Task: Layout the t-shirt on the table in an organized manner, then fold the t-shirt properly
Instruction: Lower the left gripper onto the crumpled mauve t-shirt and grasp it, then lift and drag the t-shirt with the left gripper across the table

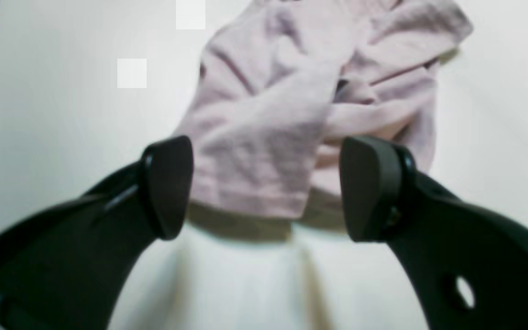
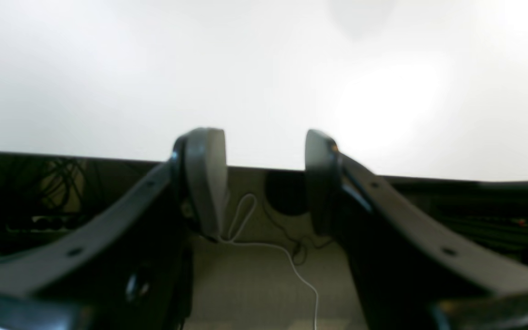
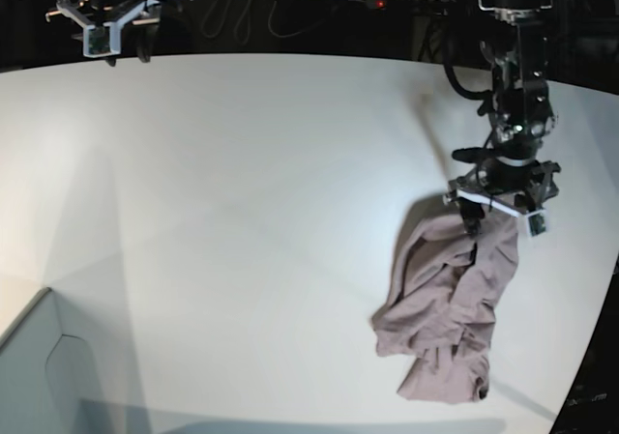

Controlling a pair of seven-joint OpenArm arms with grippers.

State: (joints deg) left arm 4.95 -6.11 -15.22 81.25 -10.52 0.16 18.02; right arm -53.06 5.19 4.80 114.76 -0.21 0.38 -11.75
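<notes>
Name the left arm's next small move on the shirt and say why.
Probably lower the left gripper and close on the hem between its fingers. They stand open astride the near edge of the t-shirt, which lies crumpled on the table, not laid out.

A plain dusty mauve-pink cloth t-shirt (image 3: 452, 314), with no print or pattern, lies crumpled near the right edge of a smooth matte white table (image 3: 242, 183). A pale grey box corner (image 3: 39, 376) shows at the table's front left corner. The left gripper (image 1: 266, 188) and the right gripper (image 2: 264, 183) both have black arms and dark grey finger pads (image 1: 170, 185), and a thin white cable (image 2: 291, 266) runs across a beige floor (image 2: 255, 293) beyond the table's edge.
</notes>
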